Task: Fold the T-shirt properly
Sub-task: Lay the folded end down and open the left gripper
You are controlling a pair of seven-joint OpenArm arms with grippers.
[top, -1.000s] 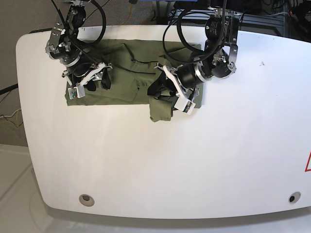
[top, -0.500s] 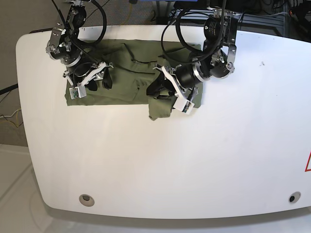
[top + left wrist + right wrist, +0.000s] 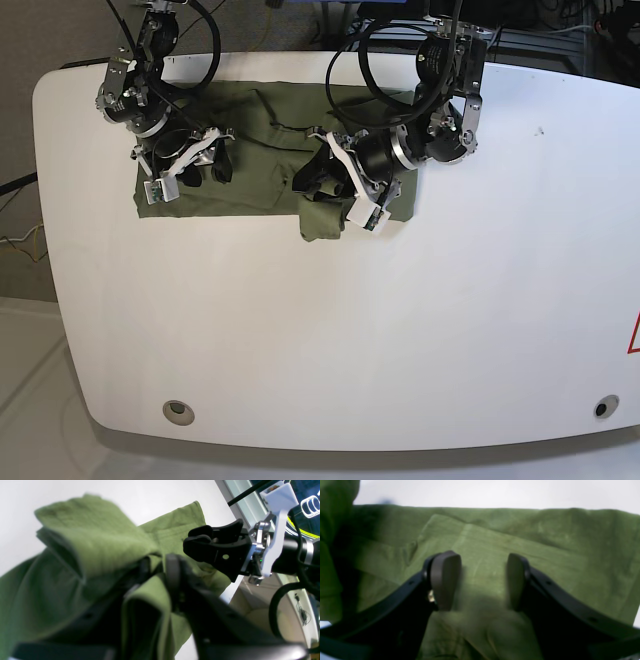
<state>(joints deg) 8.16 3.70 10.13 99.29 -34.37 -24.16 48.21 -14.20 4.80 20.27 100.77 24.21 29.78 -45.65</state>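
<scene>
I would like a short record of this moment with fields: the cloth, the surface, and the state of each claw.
cloth: olive-green T-shirt, partly folded, lying at the far side of the table
surface: white table
left claw: shut on a fold of the T-shirt, the cloth bunched and raised around it
right claw: open, jaws apart just over the flat cloth, holding nothing
loose part: a flap of the T-shirt hangs toward the near side below the left claw
</scene>
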